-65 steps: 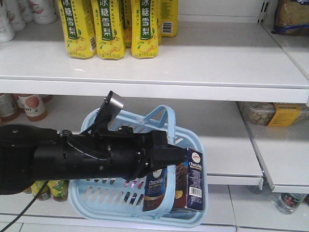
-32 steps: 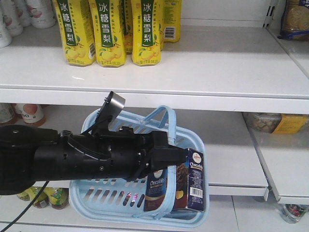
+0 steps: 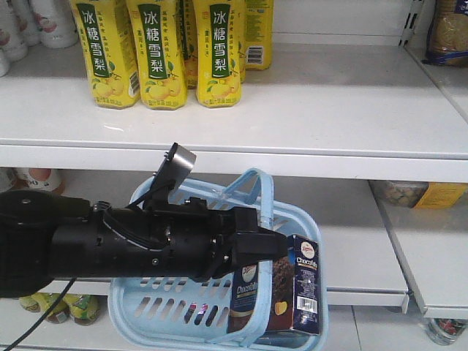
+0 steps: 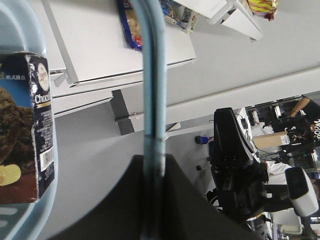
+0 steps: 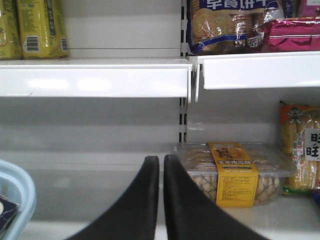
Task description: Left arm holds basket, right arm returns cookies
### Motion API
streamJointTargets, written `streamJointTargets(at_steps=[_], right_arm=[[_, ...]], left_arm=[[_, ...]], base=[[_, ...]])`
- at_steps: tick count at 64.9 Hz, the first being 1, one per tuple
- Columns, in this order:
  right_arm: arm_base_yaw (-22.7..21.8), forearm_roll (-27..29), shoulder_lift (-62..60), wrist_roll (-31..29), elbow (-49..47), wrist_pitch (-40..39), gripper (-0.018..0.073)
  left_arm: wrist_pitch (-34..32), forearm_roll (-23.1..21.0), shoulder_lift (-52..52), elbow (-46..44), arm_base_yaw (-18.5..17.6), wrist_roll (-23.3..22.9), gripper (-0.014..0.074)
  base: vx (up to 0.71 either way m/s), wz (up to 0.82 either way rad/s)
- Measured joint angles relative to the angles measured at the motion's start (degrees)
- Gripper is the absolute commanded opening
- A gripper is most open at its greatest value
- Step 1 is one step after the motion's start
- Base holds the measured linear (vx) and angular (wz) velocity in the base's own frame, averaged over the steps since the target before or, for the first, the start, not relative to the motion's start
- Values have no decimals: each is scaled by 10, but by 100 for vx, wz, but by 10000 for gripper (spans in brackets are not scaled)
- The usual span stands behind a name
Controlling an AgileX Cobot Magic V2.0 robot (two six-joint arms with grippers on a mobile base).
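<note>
While the left gripper [image 4: 152,167] clamps shut on a hoop handle [image 4: 152,75] of the slotted, light blue plastic basket [image 3: 157,311], the tall navy cardboard cookie box [image 3: 292,292] stands upright in its near right corner. The right gripper [image 5: 161,160], curved black fingers nearly touching, holds nothing before white shelves [image 5: 95,80].

Shop — white shelves [image 3: 329,110], bottled drinks [image 3: 153,51] (barcoded), snack packs [image 5: 220,25]

The left arm [image 3: 110,245] covers much of the basket [image 3: 128,316]. The cookies [image 3: 307,281] sink behind its front wall. The bottles [image 3: 157,51] run off the top edge, and their small print is unreadable.
</note>
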Motion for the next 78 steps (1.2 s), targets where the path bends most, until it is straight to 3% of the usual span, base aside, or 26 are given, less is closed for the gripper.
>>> streamJointTargets(at_steps=[78], right_arm=[[0,12,0,6,0,0,-11]], left_arm=[[-2,0,0,0,0,0,-6]], base=[[0,0]])
